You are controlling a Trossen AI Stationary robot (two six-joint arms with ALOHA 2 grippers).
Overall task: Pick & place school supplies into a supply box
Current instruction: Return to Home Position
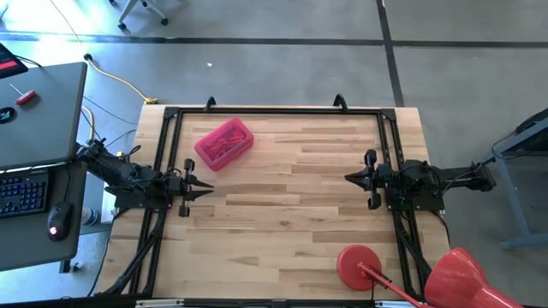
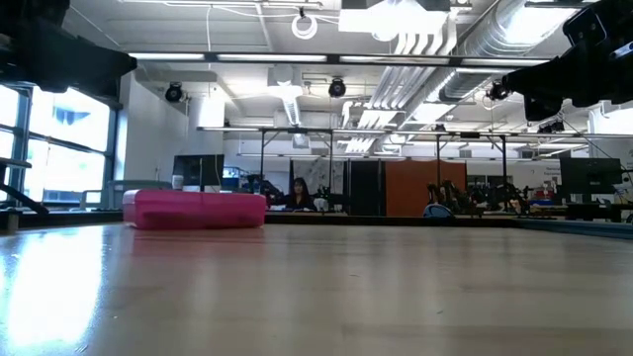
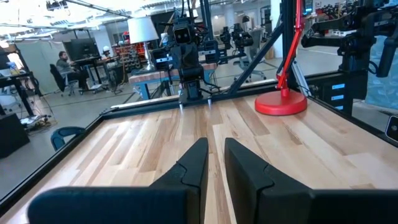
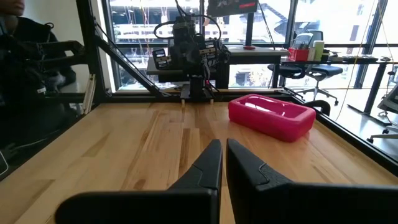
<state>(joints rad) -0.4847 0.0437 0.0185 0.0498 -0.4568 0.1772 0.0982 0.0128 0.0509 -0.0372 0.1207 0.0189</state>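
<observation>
The supply box is a pink tray (image 1: 224, 143) that rests flat on the wooden table at the far left; the low view (image 2: 195, 210) and the right wrist view (image 4: 271, 116) show it too. From above, thin streaks show inside it, but I cannot tell what they are. No school supplies show on the bare table. My left gripper (image 1: 210, 189) hovers level at the table's left side, near the tray, with its fingers (image 3: 200, 163) a little apart and nothing between them. My right gripper (image 1: 347, 178) hovers level at the right side, shut (image 4: 224, 144) and holding nothing.
A red round disc with a handle (image 1: 358, 263) stands at the near right, next to a big red object (image 1: 458, 278) past the corner. A black frame (image 1: 274, 111) edges the table. A grey desk (image 1: 43, 111) with a keyboard stands to the left. Bare wood lies between the arms.
</observation>
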